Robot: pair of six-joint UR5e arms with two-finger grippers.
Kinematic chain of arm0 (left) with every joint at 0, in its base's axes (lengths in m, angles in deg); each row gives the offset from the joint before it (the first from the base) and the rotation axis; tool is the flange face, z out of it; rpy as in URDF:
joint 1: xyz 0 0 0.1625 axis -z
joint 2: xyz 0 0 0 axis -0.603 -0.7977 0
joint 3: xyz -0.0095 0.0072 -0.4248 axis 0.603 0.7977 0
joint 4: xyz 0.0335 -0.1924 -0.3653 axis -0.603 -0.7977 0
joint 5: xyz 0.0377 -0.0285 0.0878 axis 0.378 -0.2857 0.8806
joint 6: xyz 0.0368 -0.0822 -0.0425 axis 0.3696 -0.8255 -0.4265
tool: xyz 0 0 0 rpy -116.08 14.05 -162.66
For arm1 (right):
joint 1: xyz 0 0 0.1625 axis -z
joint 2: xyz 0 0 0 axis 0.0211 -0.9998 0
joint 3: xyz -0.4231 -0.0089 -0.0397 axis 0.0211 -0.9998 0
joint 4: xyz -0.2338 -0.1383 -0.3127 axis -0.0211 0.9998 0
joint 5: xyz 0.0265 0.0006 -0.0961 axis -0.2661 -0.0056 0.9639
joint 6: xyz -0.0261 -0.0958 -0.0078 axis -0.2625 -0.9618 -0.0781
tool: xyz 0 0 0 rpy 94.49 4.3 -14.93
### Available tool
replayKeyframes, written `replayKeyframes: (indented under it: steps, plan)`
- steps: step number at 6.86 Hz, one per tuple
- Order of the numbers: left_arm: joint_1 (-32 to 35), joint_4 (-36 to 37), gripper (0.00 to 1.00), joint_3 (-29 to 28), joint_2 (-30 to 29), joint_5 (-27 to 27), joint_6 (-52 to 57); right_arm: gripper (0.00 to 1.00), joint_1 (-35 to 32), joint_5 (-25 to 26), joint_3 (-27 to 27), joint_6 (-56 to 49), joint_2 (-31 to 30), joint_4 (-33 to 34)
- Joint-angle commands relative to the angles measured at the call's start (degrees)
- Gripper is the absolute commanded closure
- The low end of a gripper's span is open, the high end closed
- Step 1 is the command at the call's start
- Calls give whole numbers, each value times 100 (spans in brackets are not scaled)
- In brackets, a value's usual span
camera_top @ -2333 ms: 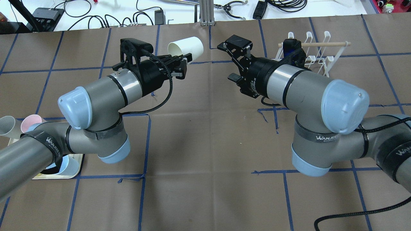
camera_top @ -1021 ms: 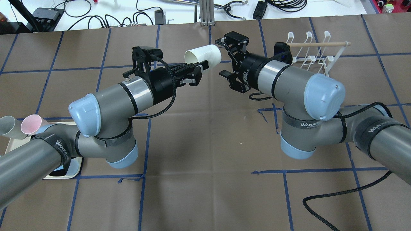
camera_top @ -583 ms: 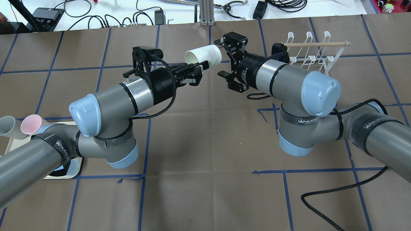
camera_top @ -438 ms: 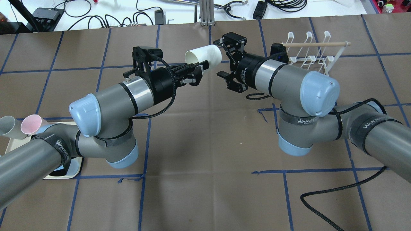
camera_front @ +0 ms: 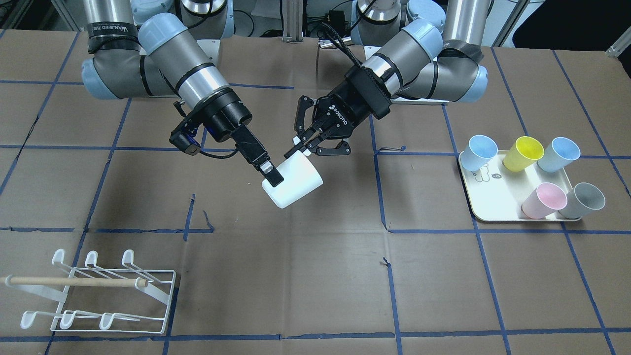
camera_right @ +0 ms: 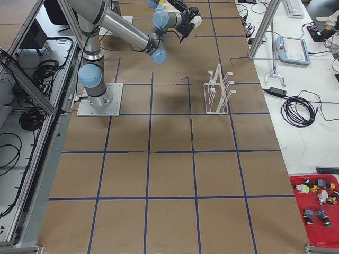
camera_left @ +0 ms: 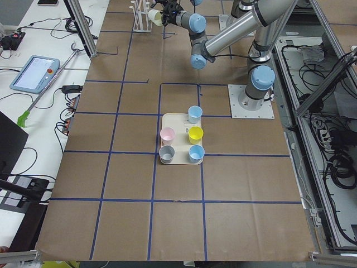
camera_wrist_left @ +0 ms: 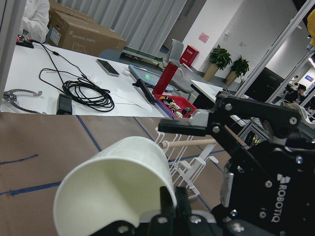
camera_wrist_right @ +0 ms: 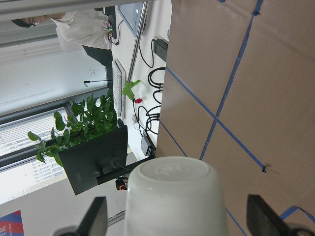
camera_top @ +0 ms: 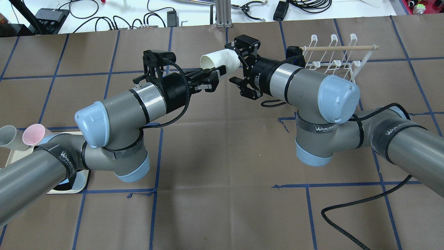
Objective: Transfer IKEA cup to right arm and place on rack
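The white IKEA cup point(camera_top: 222, 58) lies on its side in the air over the table's far middle. My left gripper point(camera_top: 219, 71) is shut on its rim, one finger inside the mouth; the left wrist view shows the cup point(camera_wrist_left: 118, 182) close up. My right gripper point(camera_top: 236, 64) is open, its two fingers on either side of the cup's base. The right wrist view shows the base point(camera_wrist_right: 172, 194) between the spread fingertips point(camera_wrist_right: 96, 216). I cannot tell whether they touch it. The white wire rack point(camera_top: 333, 59) with its wooden dowel stands empty at the far right, at the lower left in the front view point(camera_front: 98, 296).
A cream tray point(camera_front: 493, 209) holds several coloured cups on my left side; its corner point(camera_top: 78, 180) shows under my left arm. A black cable point(camera_top: 350, 217) loops on the table near my right arm. Cables and tools lie beyond the far edge.
My left gripper carried the cup to the right, then held still. My right gripper moved left until its open fingers came around the cup's base.
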Motion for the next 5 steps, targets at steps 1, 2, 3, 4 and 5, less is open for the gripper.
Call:
replayKeyframes:
  steps: [1,2,3,4,5]
  plan:
    - [1,0,99,-3,-1,0,-34,0,-119,6,-102,11,141,0]
    - [1,0,99,-3,7,9,-78,1,-119,6,-102,-6,150,0]
    - [1,0,99,-12,7,9,-113,5,-119,6,-93,-6,158,0]
    - [1,0,99,-12,7,9,-122,7,-119,6,-102,-6,158,-9]
    - [1,0,99,-12,7,9,-131,10,-110,6,-111,-6,158,-18]
